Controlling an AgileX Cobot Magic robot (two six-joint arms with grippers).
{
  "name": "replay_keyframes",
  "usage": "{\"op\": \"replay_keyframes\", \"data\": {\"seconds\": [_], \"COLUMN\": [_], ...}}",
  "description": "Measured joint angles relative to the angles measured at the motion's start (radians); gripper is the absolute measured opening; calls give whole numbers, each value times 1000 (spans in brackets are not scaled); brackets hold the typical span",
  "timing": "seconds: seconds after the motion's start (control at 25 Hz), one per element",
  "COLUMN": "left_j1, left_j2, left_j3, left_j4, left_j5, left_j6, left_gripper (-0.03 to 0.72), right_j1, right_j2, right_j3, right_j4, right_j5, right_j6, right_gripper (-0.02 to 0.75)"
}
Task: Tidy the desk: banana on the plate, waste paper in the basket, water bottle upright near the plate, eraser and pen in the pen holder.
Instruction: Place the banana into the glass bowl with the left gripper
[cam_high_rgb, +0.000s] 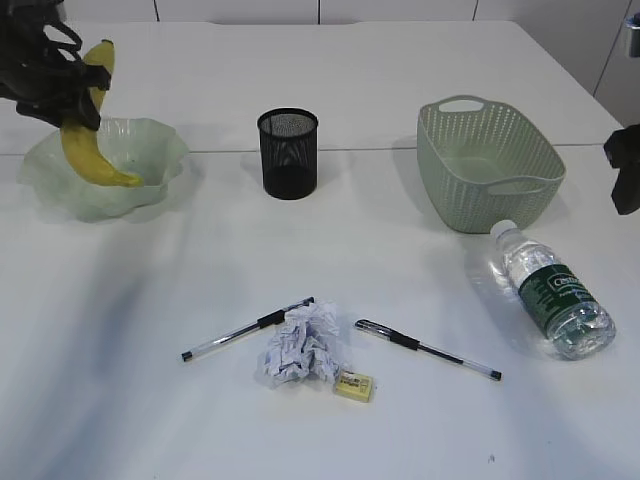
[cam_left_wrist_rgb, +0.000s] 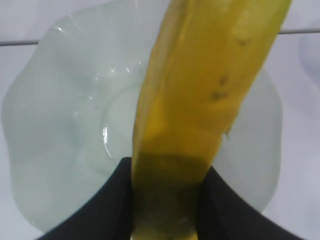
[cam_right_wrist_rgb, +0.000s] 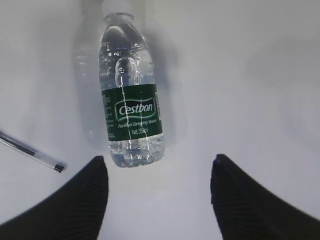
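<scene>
- My left claw (cam_high_rgb: 75, 90) grips the banana (cam_high_rgb: 88, 140) tight, its low tip down in the plate (cam_high_rgb: 165, 150).
- My right claw (cam_right_wrist_rgb: 157, 172) is spread wide and holds nothing, above the water bottle (cam_right_wrist_rgb: 131, 100) lying flat on the bench (cam_high_rgb: 120, 400).
- The waste paper (cam_high_rgb: 300, 347), eraser (cam_high_rgb: 354, 384) and two pens lie together, near the front.

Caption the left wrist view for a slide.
Left gripper holds the long yellow banana above the translucent pale green ruffled plate.
</scene>
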Motion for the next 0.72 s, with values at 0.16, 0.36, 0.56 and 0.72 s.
{"op": "replay_keyframes", "data": {"seconds": [0.16, 0.36, 0.56, 0.72], "left_j1": [0, 5, 5, 7], "left_j2": [36, 71, 80, 80], "left_j3": [0, -9, -11, -11], "left_j4": [-2, -3, -7, -33], "left_j5": [-40, -77, -98, -81], "left_j6": [0, 0, 0, 0], "left_gripper": [207, 207, 207, 207], "right_j1": [0, 0, 0, 0], "right_j2": [0, 0, 0, 0], "right_j3": [0, 0, 0, 0], "right_j4": [0, 0, 0, 2], "right_j5": [-11, -13, -17, -18], "right_j6": [0, 0, 0, 0], "right_gripper": [483, 483, 484, 483]}}
